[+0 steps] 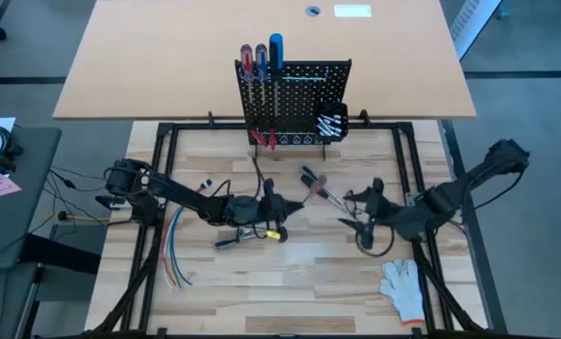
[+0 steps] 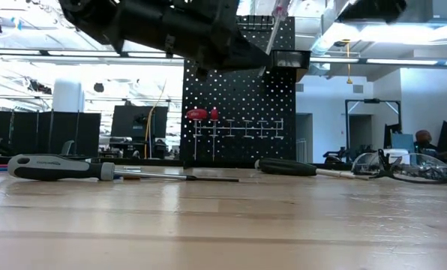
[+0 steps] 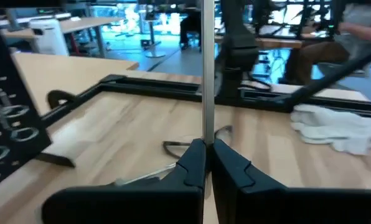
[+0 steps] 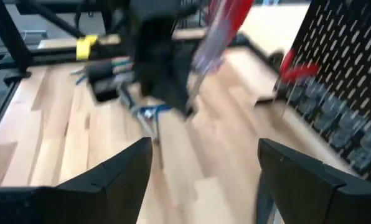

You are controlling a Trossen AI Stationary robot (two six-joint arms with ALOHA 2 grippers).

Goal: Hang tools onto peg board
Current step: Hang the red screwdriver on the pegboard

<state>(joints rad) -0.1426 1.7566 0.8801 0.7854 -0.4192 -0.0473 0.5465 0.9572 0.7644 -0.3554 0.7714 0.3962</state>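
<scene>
Black-handled screwdriver lies nearest on the table; left gripper, clamped on the steel shaft of a red-handled screwdriver, is mid-carry and must next lift it to the peg board; right gripper stands spread and empty.

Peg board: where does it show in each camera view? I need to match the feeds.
High view: the peg board is at top centre, seen from above.
Low view: centre, standing upright in the background.
Left wrist view: only a corner, at the left edge.
Right wrist view: along the right side.
Shared landmark: the red-handled hex keys hanging low on the board, visible in the high, low and right wrist views.
</scene>
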